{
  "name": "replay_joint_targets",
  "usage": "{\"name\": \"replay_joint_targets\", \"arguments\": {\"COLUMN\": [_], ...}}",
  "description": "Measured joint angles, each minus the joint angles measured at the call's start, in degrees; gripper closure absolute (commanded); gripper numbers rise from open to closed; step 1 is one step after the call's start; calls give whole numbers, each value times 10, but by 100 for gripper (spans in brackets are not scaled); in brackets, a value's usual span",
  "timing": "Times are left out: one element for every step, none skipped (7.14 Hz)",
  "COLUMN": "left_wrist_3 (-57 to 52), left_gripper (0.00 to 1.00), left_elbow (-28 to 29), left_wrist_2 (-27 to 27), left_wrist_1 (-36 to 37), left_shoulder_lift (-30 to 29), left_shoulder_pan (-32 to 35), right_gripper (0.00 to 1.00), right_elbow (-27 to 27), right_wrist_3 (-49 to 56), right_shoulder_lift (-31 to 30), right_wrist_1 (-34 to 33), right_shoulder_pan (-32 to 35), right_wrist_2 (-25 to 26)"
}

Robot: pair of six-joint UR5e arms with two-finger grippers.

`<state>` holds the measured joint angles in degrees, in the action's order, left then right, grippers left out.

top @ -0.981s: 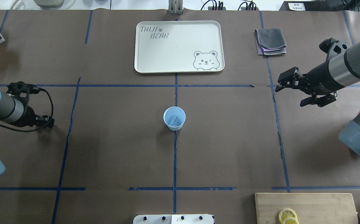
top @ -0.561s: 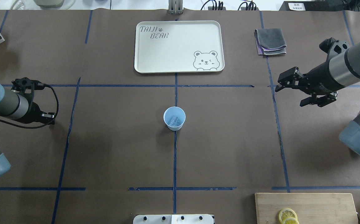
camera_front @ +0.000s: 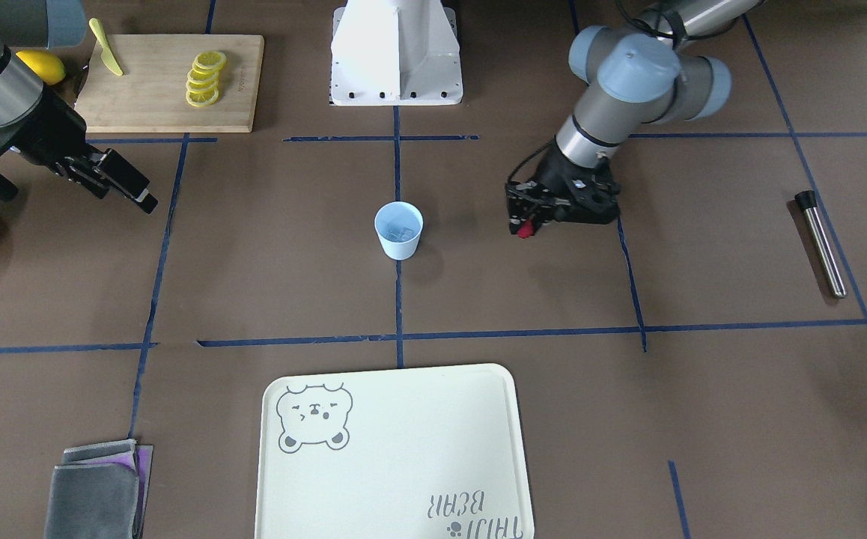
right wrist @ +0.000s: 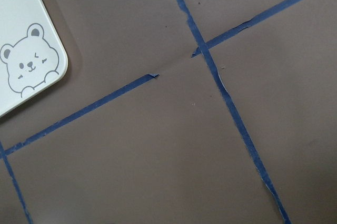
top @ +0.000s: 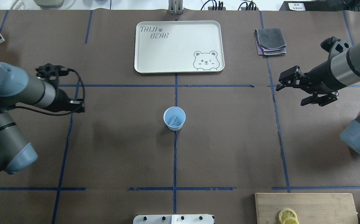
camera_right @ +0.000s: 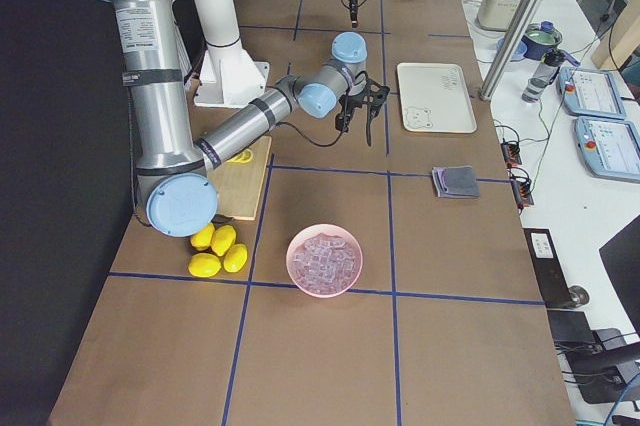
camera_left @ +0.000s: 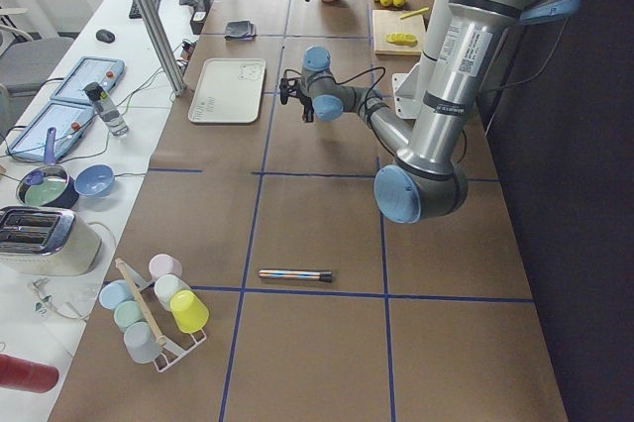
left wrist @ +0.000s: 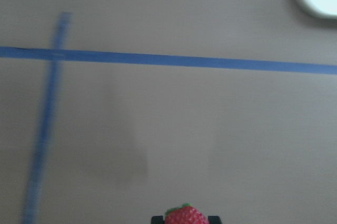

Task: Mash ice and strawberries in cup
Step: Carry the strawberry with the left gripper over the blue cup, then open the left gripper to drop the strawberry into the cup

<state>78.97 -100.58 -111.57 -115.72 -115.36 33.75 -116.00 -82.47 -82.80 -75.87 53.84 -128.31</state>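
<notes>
The pale blue cup (top: 174,118) stands upright at the table's middle, also in the front view (camera_front: 399,230). Clear ice (top: 175,120) lies inside it. My left gripper (camera_front: 523,224) is shut on a red strawberry (camera_front: 525,229) and holds it above the table, well to the cup's left in the overhead view (top: 79,109). The left wrist view shows the strawberry (left wrist: 185,216) between the fingertips at the bottom edge. My right gripper (top: 288,97) is open and empty, far to the cup's right.
A cream bear tray (top: 178,46) lies beyond the cup, a folded grey cloth (top: 270,41) to its right. A cutting board (camera_front: 168,81) holds lemon slices. A pink bowl of ice (camera_right: 324,259) and a metal rod (camera_front: 823,243) lie near the table's ends.
My left arm has swung in from the table's left edge towards the middle with the strawberry. The right arm has barely moved. The cup has stayed put.
</notes>
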Motion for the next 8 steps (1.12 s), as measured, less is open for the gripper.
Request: {"name": "replay_joint_targets", "arguments": {"left_wrist_3": [37, 58, 70, 74, 76, 76, 76, 76], "left_gripper": [100, 100, 98, 97, 95, 92, 89, 78], "left_elbow": [4, 7, 12, 16, 17, 18, 20, 27], "left_wrist_2": [21, 35, 41, 44, 45, 46, 55, 71], "left_wrist_1": [-1, -2, -3, -4, -5, -5, -6, -12], "left_shoulder_lift": [-37, -61, -77, -87, -92, -97, -102, -107], "left_shoulder_pan": [-28, -45, -54, -57, -58, -59, -59, -59], "right_gripper": [1, 1, 1, 1, 1, 1, 1, 1], "right_elbow": [0, 0, 0, -1, -1, -2, -3, -5], "right_wrist_3": [0, 0, 0, 0, 0, 0, 0, 0], "right_shoulder_lift": [-1, -1, -2, -3, -4, -7, -9, -10], "right_wrist_1": [0, 0, 0, 0, 0, 0, 0, 0], "right_shoulder_pan": [2, 2, 2, 3, 4, 4, 4, 5], "right_wrist_2": [0, 0, 0, 0, 0, 0, 0, 0]}}
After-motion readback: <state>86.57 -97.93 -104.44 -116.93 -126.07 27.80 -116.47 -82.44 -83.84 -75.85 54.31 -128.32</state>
